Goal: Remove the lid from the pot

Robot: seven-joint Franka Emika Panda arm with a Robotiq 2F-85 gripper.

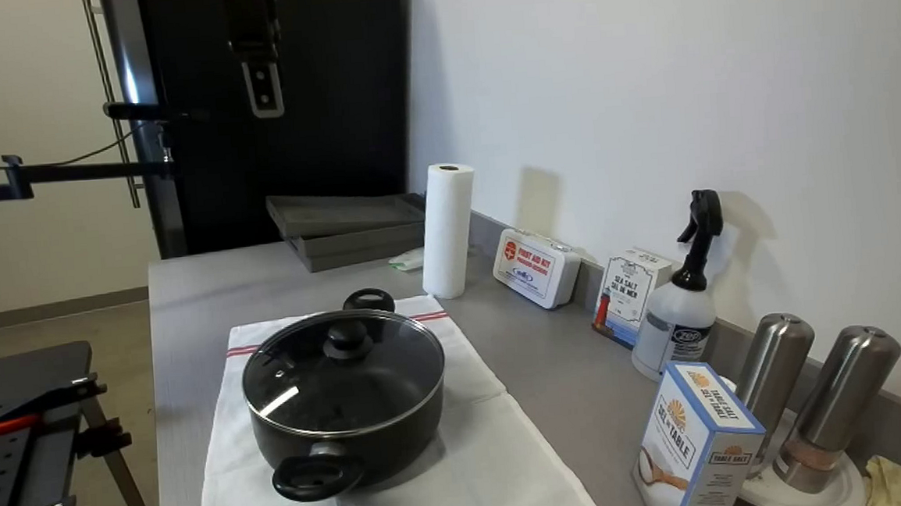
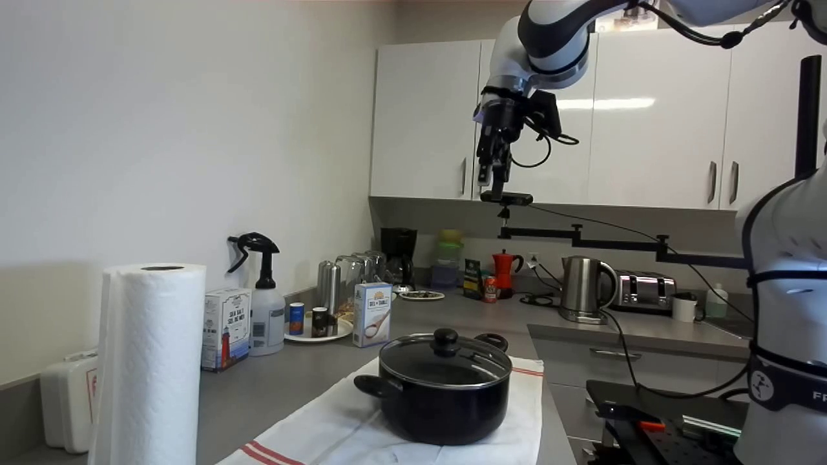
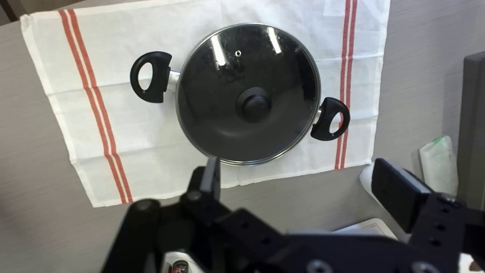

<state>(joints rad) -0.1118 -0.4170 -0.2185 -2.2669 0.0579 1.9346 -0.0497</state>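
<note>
The space above the lid [image 1: 350, 396] is open around its knob [image 1: 347, 334], leaving the gripper [image 3: 297, 178] a way in from above. The two handles [image 3: 162, 77] of the pot [image 2: 446, 413] jut out on opposite sides and block a low pass. Toward the wall [image 1: 645, 116], the paper towel roll [image 1: 448, 237] stands tall, with the first aid kit [image 1: 531, 270], sea salt box [image 1: 631, 293] and spray bottle [image 1: 670, 316] after it; a bare lane of worktop [image 1: 535, 353] runs between them and the cloth [image 1: 502, 453]. The table salt box [image 1: 693, 441] stands farther out and narrows that lane. Away from the wall, cloth and worktop lie free to the edge.
</note>
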